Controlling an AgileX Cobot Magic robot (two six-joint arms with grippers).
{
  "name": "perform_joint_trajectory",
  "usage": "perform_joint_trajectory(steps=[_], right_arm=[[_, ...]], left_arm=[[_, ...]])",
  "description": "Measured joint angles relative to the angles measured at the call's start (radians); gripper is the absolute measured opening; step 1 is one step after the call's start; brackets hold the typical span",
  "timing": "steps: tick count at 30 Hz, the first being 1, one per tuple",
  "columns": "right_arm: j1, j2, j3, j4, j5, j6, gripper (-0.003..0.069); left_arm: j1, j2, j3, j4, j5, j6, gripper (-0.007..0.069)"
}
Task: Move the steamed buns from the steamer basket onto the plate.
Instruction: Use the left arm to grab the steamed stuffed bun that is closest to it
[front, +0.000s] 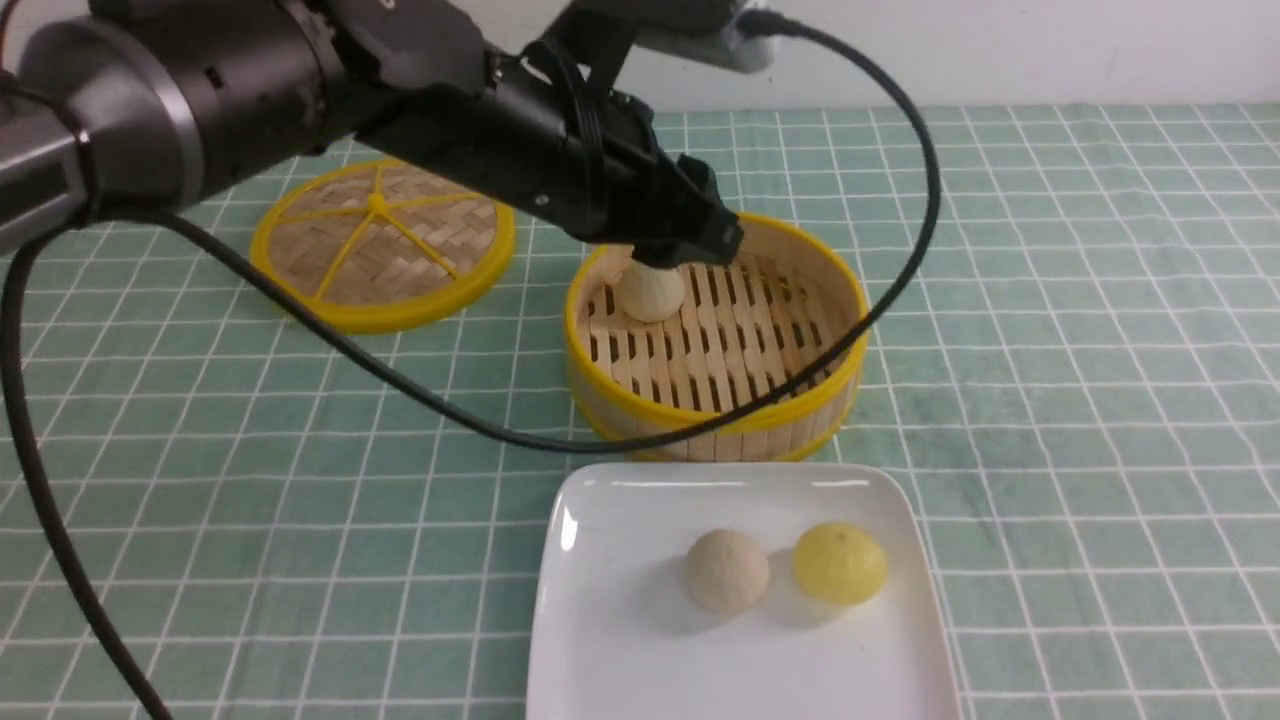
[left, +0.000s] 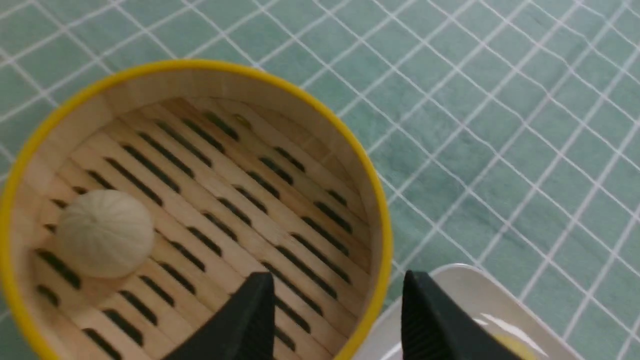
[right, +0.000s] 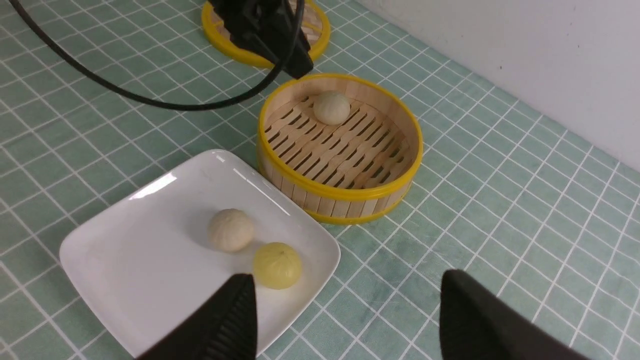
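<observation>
Front view: we saw a yellow bun and beige bun on the plate beside the steamer basket, a third bun inside it. Left gripper and right gripper gaped empty.

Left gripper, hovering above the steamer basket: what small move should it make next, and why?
Probably shift the left gripper over the pale bun. Its jaws stand open and empty, off to one side of that bun, the only one in the steamer basket.

The plate is glossy, the steamer basket slatted wood, the steamed buns matt, the lid woven.
</observation>
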Motion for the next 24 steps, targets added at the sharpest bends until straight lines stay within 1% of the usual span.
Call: perform_joint_trajectory(steps=[2, 3, 4, 5, 6, 7, 8, 11, 13, 16, 20, 24], right_arm=[[0.000, 0.000, 0.000, 0.000, 0.000, -0.001, 0.0484], [0.000, 0.000, 0.000, 0.000, 0.000, -0.001, 0.0484], [0.000, 0.000, 0.000, 0.001, 0.000, -0.001, 0.0484], [0.000, 0.000, 0.000, 0.003, 0.000, -0.001, 0.0484], [0.000, 0.000, 0.000, 0.008, 0.000, -0.001, 0.0484], [0.000, 0.000, 0.000, 0.011, 0.000, -0.001, 0.0484], [0.000, 0.000, 0.000, 0.019, -0.001, -0.001, 0.0484], [0.000, 0.000, 0.000, 0.038, -0.004, -0.001, 0.0484], [0.000, 0.000, 0.000, 0.042, -0.005, -0.001, 0.0484], [0.000, 0.000, 0.000, 0.045, -0.006, -0.002, 0.0484], [0.000, 0.000, 0.000, 0.045, -0.024, 0.010, 0.0484], [0.000, 0.000, 0.000, 0.045, -0.028, 0.015, 0.0484]], left_arm=[[0.000, 0.000, -0.027, 0.141, -0.001, -0.099, 0.0354], [0.000, 0.000, -0.030, 0.156, -0.001, -0.111, 0.0354], [0.000, 0.000, -0.051, 0.297, -0.001, -0.214, 0.0353], [0.000, 0.000, -0.053, 0.312, -0.001, -0.226, 0.0353], [0.000, 0.000, -0.069, 0.431, -0.009, -0.324, 0.0353], [0.000, 0.000, -0.072, 0.459, -0.014, -0.349, 0.0353], [0.000, 0.000, -0.083, 0.549, -0.025, -0.432, 0.0352], [0.000, 0.006, -0.114, 0.684, -0.047, -0.580, 0.0351], [0.000, 0.022, -0.145, 0.722, -0.043, -0.619, 0.0351], [0.000, 0.062, -0.194, 0.726, -0.018, -0.634, 0.0351], [0.000, 0.175, -0.337, 0.668, 0.114, -0.612, 0.0351], [0.000, 0.271, -0.470, 0.662, 0.229, -0.598, 0.0351]])
